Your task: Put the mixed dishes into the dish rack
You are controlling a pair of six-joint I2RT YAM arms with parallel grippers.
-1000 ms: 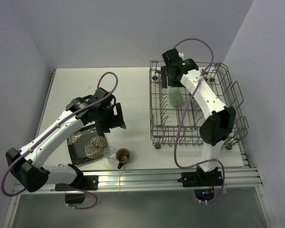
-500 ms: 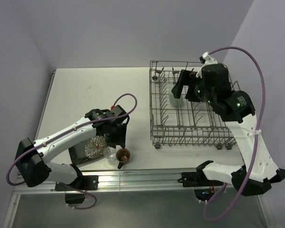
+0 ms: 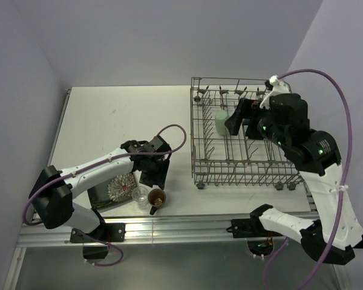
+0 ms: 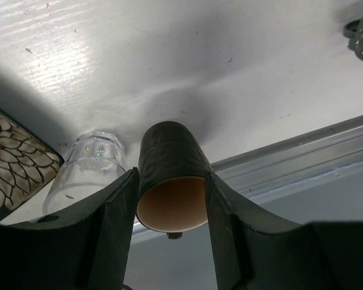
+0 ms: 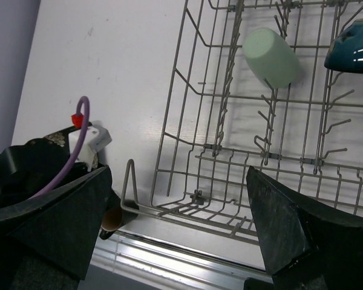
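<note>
Quickly counted: two arms, one dish rack (image 3: 242, 172), five dishes. Left gripper (image 4: 169, 208) was part open just above the one brown mug (image 4: 169, 157), which stood upright near the table's near edge. One clear glass (image 4: 88, 172) sat just left of the mug, and one square floral plate (image 3: 112, 187) left of that. Right gripper (image 3: 237, 119) hung over the rack with jaws wide and nothing between them. One pale green cup (image 5: 271, 57) sat in the rack's far left part, with one dark bluish bowl (image 5: 357, 48) right of it, cut off by the frame. White table (image 3: 121, 115), aluminium rail (image 3: 187, 226) at the near edge, pale lilac walls (image 3: 169, 36).
</note>
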